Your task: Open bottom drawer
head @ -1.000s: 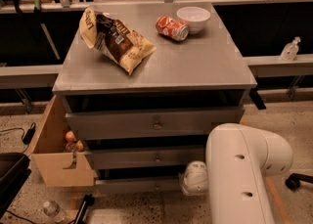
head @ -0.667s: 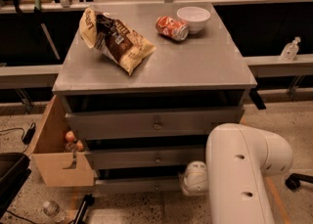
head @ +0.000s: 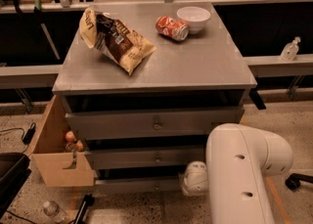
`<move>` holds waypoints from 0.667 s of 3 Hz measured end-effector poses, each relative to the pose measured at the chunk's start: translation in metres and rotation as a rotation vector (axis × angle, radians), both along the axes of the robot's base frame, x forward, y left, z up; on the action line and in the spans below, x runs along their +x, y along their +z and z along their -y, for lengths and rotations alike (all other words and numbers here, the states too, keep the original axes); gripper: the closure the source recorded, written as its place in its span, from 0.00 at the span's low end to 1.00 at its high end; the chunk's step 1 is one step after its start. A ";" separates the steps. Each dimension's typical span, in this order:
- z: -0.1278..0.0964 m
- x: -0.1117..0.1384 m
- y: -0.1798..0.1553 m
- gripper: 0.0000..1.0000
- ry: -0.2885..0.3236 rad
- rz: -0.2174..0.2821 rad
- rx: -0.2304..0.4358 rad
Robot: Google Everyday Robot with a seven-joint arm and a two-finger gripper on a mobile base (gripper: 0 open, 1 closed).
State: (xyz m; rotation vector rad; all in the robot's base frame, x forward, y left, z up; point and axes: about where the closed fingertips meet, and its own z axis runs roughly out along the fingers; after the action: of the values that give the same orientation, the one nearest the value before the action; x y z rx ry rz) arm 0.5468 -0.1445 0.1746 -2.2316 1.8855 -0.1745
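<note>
The bottom drawer [head: 139,185] is the lowest, narrowest grey front of three in the grey cabinet, with a small round knob [head: 157,186] at its centre. It stands slightly forward of the cabinet base. My white arm [head: 239,169] fills the lower right. Its rounded white wrist end, the gripper [head: 194,179], sits at the drawer's right end, just right of the knob. The fingers are hidden behind the wrist.
The middle drawer [head: 146,157] and top drawer [head: 154,123] are above. A chip bag [head: 115,39], a red can [head: 172,27] and a white bowl [head: 193,18] lie on the cabinet top. A tan cardboard box [head: 56,157] stands at the left. A plastic bottle [head: 51,211] lies on the floor.
</note>
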 end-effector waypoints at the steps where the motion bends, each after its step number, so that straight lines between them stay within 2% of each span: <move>1: 0.000 0.000 0.000 0.15 0.000 0.000 0.000; 2: 0.000 -0.001 -0.001 0.00 0.000 -0.002 0.000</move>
State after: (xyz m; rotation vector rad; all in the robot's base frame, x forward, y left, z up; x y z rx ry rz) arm 0.5459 -0.1442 0.1740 -2.2326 1.8858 -0.1724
